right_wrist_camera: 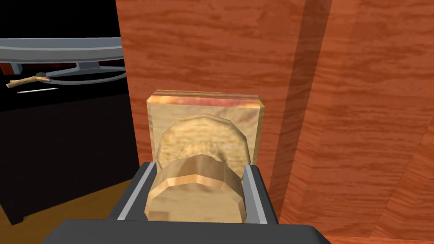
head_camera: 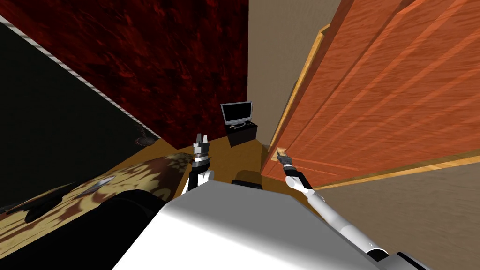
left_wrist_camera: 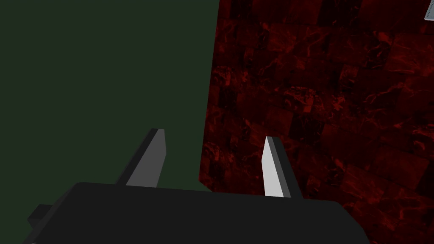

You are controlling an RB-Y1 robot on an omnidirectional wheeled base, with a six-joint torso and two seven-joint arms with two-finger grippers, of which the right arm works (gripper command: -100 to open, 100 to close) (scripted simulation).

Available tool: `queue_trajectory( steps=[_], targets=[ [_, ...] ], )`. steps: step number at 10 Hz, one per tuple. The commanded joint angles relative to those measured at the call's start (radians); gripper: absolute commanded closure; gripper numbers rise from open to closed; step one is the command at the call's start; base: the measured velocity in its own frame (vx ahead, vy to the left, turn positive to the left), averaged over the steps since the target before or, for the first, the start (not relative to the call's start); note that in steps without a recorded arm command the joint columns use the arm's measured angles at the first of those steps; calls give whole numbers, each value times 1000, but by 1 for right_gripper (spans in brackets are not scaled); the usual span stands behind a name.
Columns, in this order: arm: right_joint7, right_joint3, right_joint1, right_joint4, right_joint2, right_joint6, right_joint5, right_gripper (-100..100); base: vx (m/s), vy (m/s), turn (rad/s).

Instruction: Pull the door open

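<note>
So, door [head_camera: 375, 93]: reddish-orange wood at my right, its tall face running away from me; its free edge is nearest the dark cabinet [head_camera: 243, 133].
right arm [head_camera: 337, 220]: stretched nearly straight, forward and rightward, to the door's edge.
left gripper [head_camera: 201, 140]: raised ahead of the chest, fingers spread, holding nothing.
right gripper [right_wrist_camera: 199, 166]: fingers press both sides of the knob [right_wrist_camera: 195, 199].
knob: round, pale wood, on a square plate [right_wrist_camera: 203, 112] just beside the door's edge; its axis sticks straight out of the face, toward the right gripper.
</note>
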Motion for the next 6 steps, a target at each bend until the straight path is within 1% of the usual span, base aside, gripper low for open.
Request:
queue_trajectory(
  steps=[1, 4, 6],
  targets=[
    [-15, 16, 6, -10, -15, -9, 3, 100, -204, -79, 135],
    [-41, 43, 13, -22, -42, -25, 9, 100, -210, -72, 122],
    [-55, 57, 17, -29, -56, -33, 13, 100, -174, -63, 95]
  ],
)
